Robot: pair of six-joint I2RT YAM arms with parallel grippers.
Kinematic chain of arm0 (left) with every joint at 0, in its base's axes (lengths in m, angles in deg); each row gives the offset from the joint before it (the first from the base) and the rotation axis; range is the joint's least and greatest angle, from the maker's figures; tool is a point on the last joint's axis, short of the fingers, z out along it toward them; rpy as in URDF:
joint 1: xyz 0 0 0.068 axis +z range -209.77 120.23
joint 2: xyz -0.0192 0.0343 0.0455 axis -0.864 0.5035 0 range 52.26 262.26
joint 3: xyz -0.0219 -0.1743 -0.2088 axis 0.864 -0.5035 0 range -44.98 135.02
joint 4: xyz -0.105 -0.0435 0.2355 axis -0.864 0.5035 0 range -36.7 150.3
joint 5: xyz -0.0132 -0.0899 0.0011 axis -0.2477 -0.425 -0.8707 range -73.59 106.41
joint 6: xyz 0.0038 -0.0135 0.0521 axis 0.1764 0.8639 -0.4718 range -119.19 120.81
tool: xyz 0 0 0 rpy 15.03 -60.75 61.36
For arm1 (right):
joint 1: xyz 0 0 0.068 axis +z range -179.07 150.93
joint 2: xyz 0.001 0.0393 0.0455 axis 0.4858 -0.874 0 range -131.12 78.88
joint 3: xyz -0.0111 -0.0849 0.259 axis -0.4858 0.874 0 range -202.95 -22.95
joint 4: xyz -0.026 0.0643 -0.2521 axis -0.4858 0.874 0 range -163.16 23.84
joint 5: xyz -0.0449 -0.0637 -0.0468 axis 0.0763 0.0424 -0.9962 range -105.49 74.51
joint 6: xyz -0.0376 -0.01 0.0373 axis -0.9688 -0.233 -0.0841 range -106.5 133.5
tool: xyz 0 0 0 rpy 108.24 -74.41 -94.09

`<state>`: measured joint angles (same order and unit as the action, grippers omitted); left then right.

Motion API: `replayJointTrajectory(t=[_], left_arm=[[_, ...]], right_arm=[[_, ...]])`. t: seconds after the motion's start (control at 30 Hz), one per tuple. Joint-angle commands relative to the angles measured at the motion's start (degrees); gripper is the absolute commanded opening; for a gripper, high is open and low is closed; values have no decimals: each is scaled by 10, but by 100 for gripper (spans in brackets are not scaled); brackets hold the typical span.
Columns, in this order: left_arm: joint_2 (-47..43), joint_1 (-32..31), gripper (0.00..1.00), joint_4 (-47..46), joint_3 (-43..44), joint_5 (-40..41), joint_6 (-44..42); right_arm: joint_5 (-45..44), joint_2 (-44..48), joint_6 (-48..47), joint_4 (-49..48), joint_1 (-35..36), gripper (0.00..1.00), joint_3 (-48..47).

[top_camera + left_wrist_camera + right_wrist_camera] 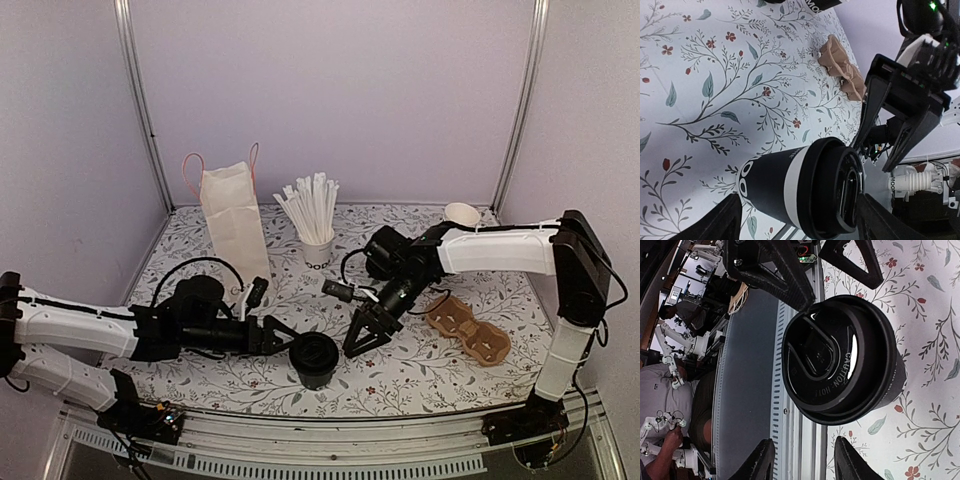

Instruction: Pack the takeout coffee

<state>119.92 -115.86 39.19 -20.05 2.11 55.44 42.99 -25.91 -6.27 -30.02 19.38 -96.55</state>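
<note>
The takeout coffee (pixel 315 358), a black paper cup with a black lid, stands upright near the table's front edge. My left gripper (pixel 287 337) is open just to its left, fingers spread toward it. In the left wrist view the cup (pixel 800 187) lies between and just ahead of my gripper's (pixel 797 222) fingertips, not touching. My right gripper (pixel 365 343) is open just right of the cup and above it. The right wrist view shows the lid (pixel 840 357) from above, beyond my open right gripper (pixel 805 460).
A white paper bag (pixel 235 215) with handles stands at the back left. A white cup of straws (pixel 315 225) stands behind the middle. A brown cardboard cup carrier (pixel 470 328) lies at the right and shows in the left wrist view (pixel 842 70). A white cup (pixel 462 213) sits at the back right.
</note>
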Motion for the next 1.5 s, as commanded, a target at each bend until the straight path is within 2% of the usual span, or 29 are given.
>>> replayJointTrajectory(t=[0.0,0.3,0.6,0.77,1.03,1.23,1.47], left_arm=[[26,-2,80,-38,20,-11,-17],[28,-40,78,-12,25,5,-21],[-13,-82,78,42,18,51,7],[-46,-82,80,64,15,99,4],[-47,-70,79,66,17,118,27],[9,-69,79,1,19,88,38],[58,-67,78,6,54,90,20]], right_arm=[[8,-24,-13,12,9,42,-6],[-18,-68,-5,23,7,35,-81],[-38,-113,11,31,-23,31,-154],[-40,-105,7,30,-34,31,-140],[-38,-56,9,8,-46,31,-80],[-28,-63,10,6,-46,31,-75],[3,-62,5,3,-45,33,-61]])
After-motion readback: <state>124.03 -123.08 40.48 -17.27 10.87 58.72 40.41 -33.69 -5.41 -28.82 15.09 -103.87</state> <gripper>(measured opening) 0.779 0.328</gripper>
